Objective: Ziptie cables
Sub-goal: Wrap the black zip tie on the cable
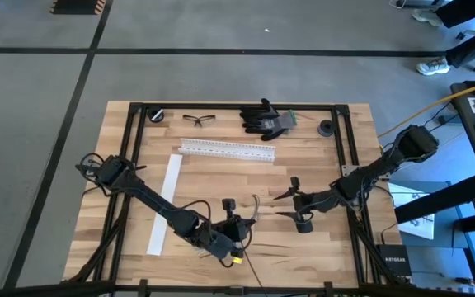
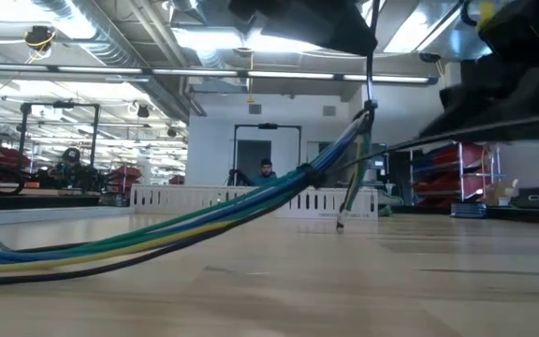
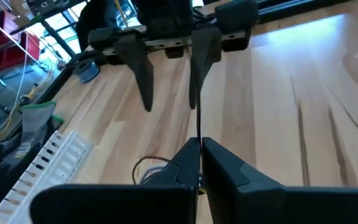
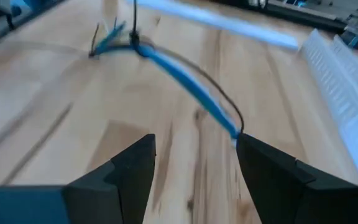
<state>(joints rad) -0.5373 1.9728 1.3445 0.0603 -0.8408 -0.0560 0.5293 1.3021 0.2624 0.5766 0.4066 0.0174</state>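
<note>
A bundle of blue, green, yellow and black cables [image 2: 204,220] slants up from the table's near side to its raised end [image 2: 361,117]. A black tie [image 4: 134,40] goes round it near that end. A thin black strand [image 2: 371,65] rises from the bundle's raised end to my left gripper [image 3: 199,155], which is shut on it near the table's middle front [image 1: 246,223]. My right gripper [image 4: 194,168] stands open and holds nothing, a short way toward the table's right [image 1: 289,201], facing the left gripper and the bundle. My left gripper pinches the thin black strand [image 3: 197,127] between its two fingertips. The strand runs straight and taut out of the shut fingers. The bundle's tied end hangs from it, clear of the table, while the rest of the bundle [image 2: 54,257] lies on the wood.
A long flat white strip [image 1: 165,206] lies partly under my left arm and a white slotted rail [image 1: 228,148] behind the arms. Glasses [image 1: 198,120], black gloves [image 1: 266,120] and two small black round things [image 1: 326,128] sit along the far edge. Bare wood shows between the grippers and the rail.
</note>
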